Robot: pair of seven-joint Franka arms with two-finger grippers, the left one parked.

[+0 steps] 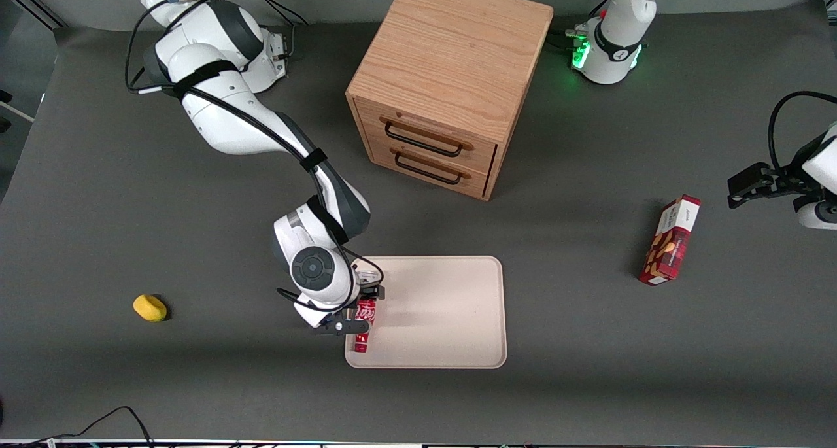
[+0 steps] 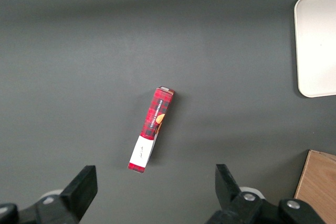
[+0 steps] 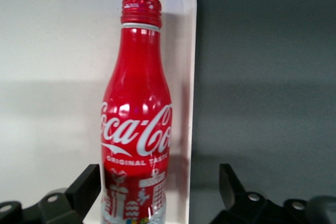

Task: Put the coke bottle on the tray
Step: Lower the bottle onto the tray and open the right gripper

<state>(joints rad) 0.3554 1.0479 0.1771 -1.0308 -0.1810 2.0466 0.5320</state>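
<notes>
Bottle lying on the tray's edge, gripper spread around it.

The bottle point(image 3: 137, 124) lies flat on the tray point(image 1: 444, 317), along the rim at the working arm's end. The gripper point(image 1: 363, 310) hovers over it, fingers point(image 3: 84, 190) apart and clear of it. A snack box point(image 1: 670, 241) lies toward the parked arm's end.

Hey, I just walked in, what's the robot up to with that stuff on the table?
The right arm's gripper is over the working-arm edge of the large cream-beige rectangular tray, with the small slim red coke bottle between its open fingers. The bottle lies just inside the tray's rim. Elsewhere on the dark table are a wooden two-drawer cabinet, a red-and-white snack box toward the parked arm's end, and a small yellow object toward the working arm's end.
</notes>
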